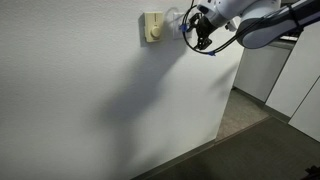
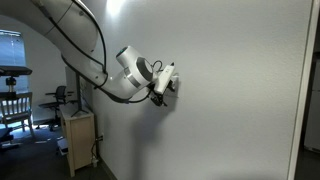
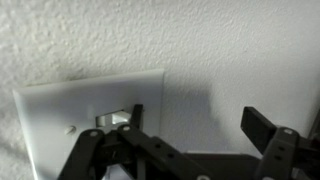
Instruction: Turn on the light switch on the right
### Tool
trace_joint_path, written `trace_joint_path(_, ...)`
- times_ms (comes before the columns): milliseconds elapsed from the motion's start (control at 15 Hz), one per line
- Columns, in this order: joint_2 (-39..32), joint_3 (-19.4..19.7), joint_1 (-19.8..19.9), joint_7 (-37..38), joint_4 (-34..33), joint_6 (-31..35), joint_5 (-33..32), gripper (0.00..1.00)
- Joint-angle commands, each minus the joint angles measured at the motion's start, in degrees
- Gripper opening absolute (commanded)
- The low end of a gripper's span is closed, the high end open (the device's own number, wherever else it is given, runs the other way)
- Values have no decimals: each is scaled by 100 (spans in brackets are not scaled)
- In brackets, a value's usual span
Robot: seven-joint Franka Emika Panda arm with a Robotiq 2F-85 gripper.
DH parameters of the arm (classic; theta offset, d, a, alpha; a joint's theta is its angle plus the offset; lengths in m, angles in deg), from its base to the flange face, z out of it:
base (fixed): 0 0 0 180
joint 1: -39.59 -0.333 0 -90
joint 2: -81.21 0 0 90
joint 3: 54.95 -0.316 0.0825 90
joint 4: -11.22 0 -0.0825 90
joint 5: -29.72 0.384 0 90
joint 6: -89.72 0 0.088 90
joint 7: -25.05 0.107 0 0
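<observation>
The light switch is a white square wall plate (image 3: 60,110) at the left of the wrist view, with a small toggle (image 3: 112,118) showing in it. My gripper (image 3: 200,122) is open. Its left finger lies over the plate right next to the toggle; its right finger is over bare wall past the plate's edge. In an exterior view the gripper (image 1: 196,30) is up against the wall and covers most of the white plate (image 1: 172,18). In both exterior views the gripper (image 2: 168,82) sits at the wall; there the plate is partly hidden behind it.
A narrower cream-yellow box (image 1: 152,27) is mounted on the wall next to the white plate. The wall ends at a corner (image 1: 240,70) with a dim room beyond. A wooden cabinet (image 2: 78,140) and a chair (image 2: 12,105) stand along the wall.
</observation>
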Motion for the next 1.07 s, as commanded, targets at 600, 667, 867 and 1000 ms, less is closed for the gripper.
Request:
trace_joint_path(600,-70,1003,-718,2651,-561,155,-2687,100)
trace_joint_path(667,-63,1031,-733,2763,-622,148,-2854,100)
trace_joint_path(867,-17,1062,-766,3006,-652,111,-3240,100)
trace_joint_path(1000,-39,1041,-749,3095,-658,97,-3361,100)
